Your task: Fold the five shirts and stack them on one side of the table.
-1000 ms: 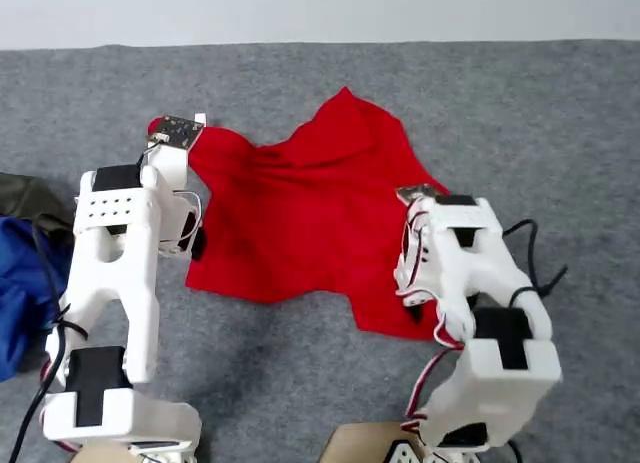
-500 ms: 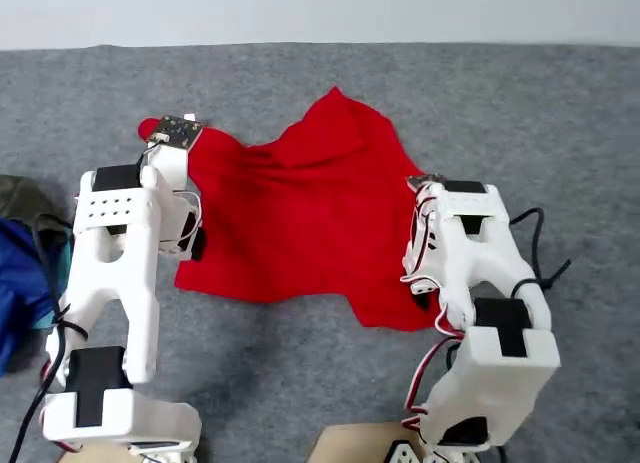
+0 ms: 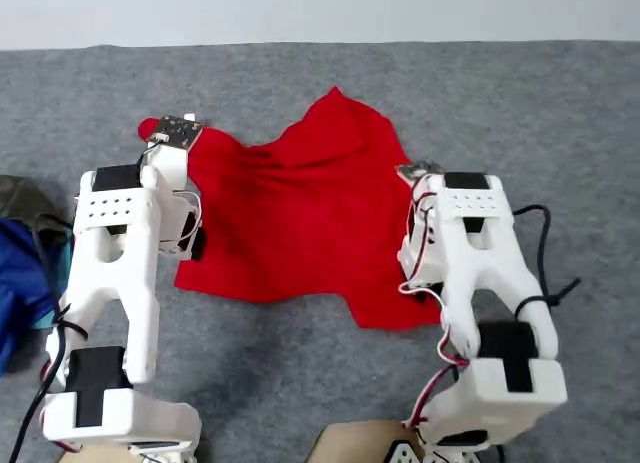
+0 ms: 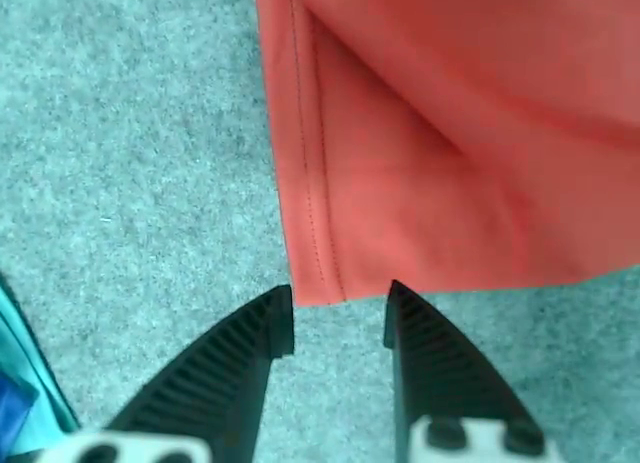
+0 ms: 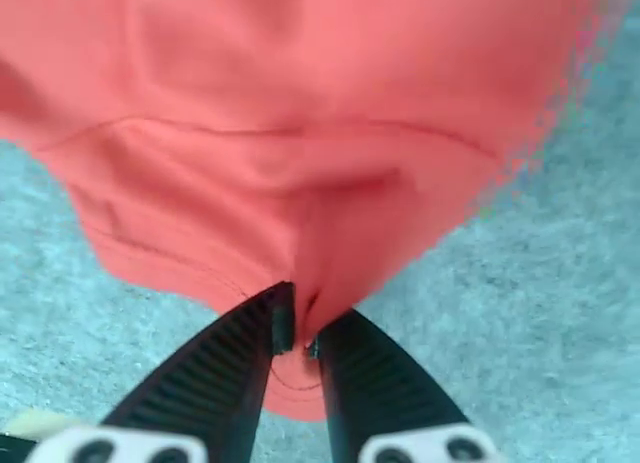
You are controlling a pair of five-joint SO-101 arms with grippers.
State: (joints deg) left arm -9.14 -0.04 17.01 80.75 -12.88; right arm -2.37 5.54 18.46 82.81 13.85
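Where the grey table [image 3: 540, 113] stretched to its far and right sides, wide bare surface lay open around the red shirt [image 3: 300, 223], and a pale wall ran along the far edge. More open grey showed on the near side between the two arm bases.

The shirt lay spread but rumpled between the arms, its outline ragged. It rose to a point on the far side, and a small lobe poked out beside the left arm's wrist. Soft creases crossed its middle, and the near hem ran unevenly.

The left gripper [image 4: 340, 308] had its fingers moderately apart with nothing held. A stitched corner of the hem lay just between the tips. The right gripper [image 5: 298, 328] had its fingers pressed together on a fold at the shirt's edge, with the cloth bunching out from the pinch.

A blue cloth [image 3: 20, 283] and a dark green cloth [image 3: 25, 198] sat heaped at the table's left edge, close beside the left arm. A brown cardboard piece [image 3: 360, 445] lay at the near edge. From above, both white arms overlapped the shirt's side edges.
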